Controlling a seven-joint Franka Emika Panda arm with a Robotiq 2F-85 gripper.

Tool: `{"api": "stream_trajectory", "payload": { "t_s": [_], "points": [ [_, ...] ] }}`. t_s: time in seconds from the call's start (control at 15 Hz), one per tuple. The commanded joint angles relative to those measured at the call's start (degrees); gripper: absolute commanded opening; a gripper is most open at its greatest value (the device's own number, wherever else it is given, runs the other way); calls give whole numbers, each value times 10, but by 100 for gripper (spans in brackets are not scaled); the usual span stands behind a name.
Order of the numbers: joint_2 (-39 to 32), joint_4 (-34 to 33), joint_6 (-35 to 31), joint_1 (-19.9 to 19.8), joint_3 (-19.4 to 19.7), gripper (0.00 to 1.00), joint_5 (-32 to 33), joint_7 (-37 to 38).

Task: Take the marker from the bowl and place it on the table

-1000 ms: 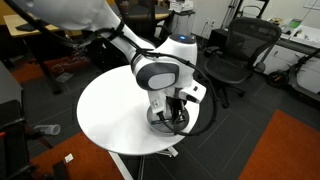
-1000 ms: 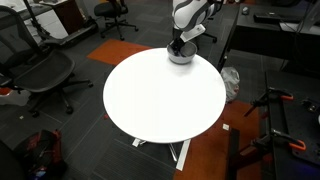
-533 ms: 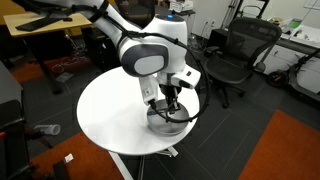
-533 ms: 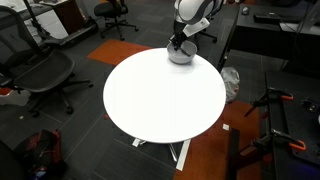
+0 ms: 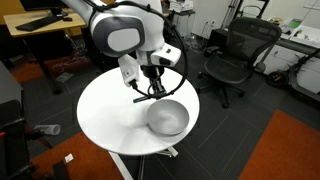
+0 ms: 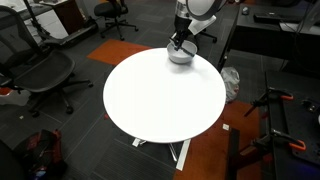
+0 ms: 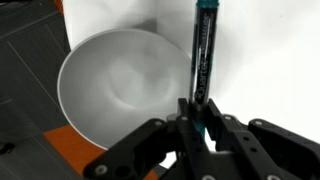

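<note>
The gripper (image 7: 197, 112) is shut on the marker (image 7: 204, 50), a slim stick with a teal end and a dark body that points away from the jaws. The grey bowl (image 7: 118, 85) lies below and to the left of the marker and is empty. In an exterior view the gripper (image 5: 152, 86) hangs above the white table (image 5: 105, 115), up and to the left of the bowl (image 5: 167, 118), with the marker (image 5: 150, 94) held clear of it. In an exterior view the gripper (image 6: 180, 40) is just above the bowl (image 6: 181, 55) at the far edge of the table (image 6: 160, 100).
Black office chairs (image 5: 235, 50) stand behind the table, and another chair (image 6: 45, 75) stands to its side. A wooden desk (image 5: 35, 25) is at the back. The floor has an orange carpet patch (image 5: 285, 150).
The gripper has risen out of the bowl with the marker in it and moved sideways, off the bowl and over the white tabletop. The bowl now stands uncovered and empty.
</note>
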State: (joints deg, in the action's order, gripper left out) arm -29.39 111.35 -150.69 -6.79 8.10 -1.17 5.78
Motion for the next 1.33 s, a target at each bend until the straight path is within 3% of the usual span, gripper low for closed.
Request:
{"api": "stream_trajectory", "payload": {
  "t_s": [0.0,0.73,1.27],
  "points": [
    [47,57,-14,21,-3,5,20,-4],
    [32,65,-4,45,-59,5,7,-29],
    [-25,45,-22,42,-81,5,10,-72]
  ]
}}
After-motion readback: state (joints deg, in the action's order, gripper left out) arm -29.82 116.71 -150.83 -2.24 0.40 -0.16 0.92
